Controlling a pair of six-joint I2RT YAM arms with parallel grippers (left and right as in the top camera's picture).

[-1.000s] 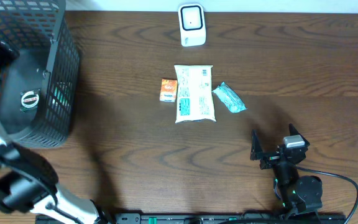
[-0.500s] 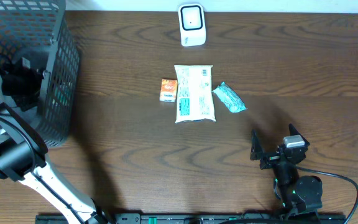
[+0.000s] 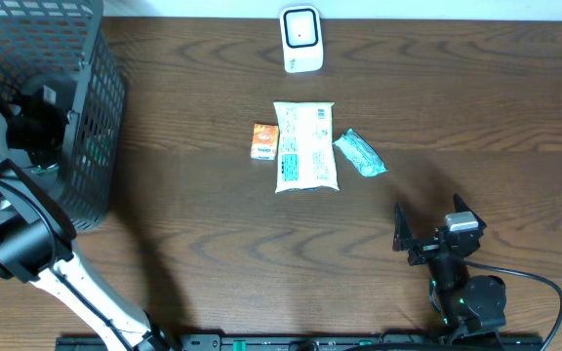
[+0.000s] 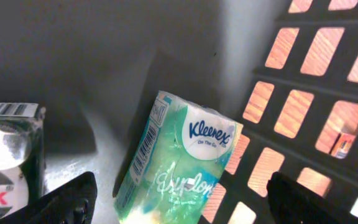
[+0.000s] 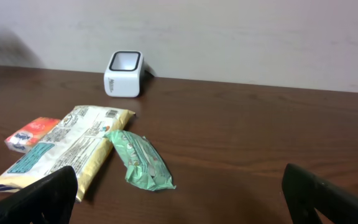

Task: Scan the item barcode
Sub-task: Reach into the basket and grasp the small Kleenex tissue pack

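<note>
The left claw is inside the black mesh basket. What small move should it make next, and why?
Probably lower the left claw slightly and close it on the green-and-white Kleenex tissue pack: the pack sits tilted between the open fingers, not yet touched, inside the black mesh basket.

green tissue pack (image 4: 179, 165), black mesh basket (image 3: 100, 109)

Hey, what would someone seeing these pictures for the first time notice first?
The left arm reaches into the black mesh basket at the table's left edge, where a Kleenex tissue pack sits beside the grid wall. Mid-table, a pale snack bag lies between a small orange box and a green packet, a white barcode scanner beyond them.
</note>
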